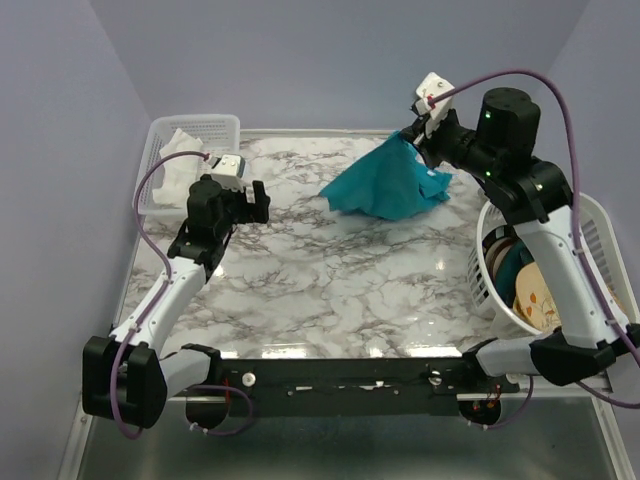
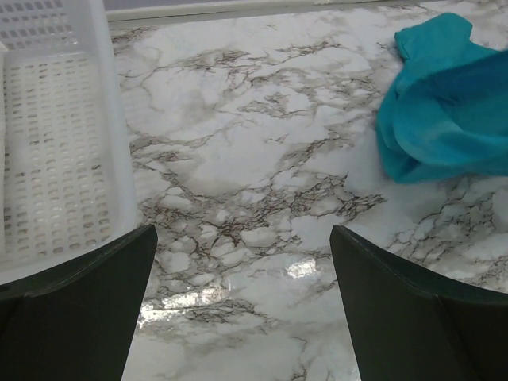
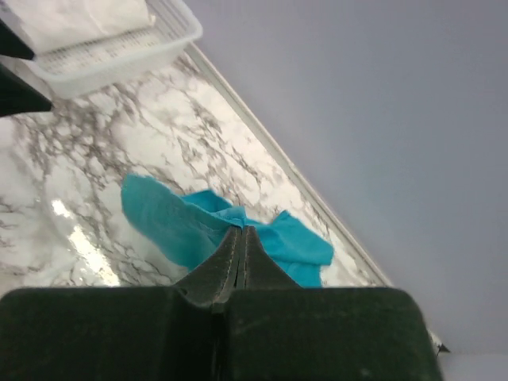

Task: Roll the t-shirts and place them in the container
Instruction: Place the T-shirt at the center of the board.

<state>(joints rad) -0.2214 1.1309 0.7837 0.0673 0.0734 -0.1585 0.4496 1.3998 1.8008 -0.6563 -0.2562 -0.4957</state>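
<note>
**Early going at the rolling table.** A teal-blue t-shirt [image 1: 385, 185] is seen lifted by one edge at the far right of the marble table [image 1: 330, 290]. Its upper part is pinched in the right gripper [image 1: 412, 138], whose jaws are shown in the wrist view clenched tight on the fabric. The lower part of the garment is draped in a loose, crumpled heap on the tabletop. No flat spread, fold or roll can be made out.

The task is therefore judged to be at its opening stage. The shirt is on the work surface, but it is not yet laid flat, and all of the rolling is left to be done.

The left gripper [image 1: 257, 200] is held over the table's left half, well apart from the shirt. Its jaws are released wide and nothing is caught between them.

Two containers are shown:
- **Rectangular basket:** A white perforated rectangular basket [image 1: 200, 122] is set at the far left corner, and a white bundle of cloth [image 1: 180, 148] is lying in it.
- **Round basket:** A round white slatted basket [image 1: 482, 272] is placed at the right edge, partly hidden behind the right arm. A dark teal item [image 1: 510, 262] and a tan patterned piece [image 1: 537, 295] are glimpsed inside.

The contents of the round basket are too masked by the arm to be named with confidence, though more clothing awaiting its turn seems likely. If that is so, more than the one shirt is left to be rolled.
</note>
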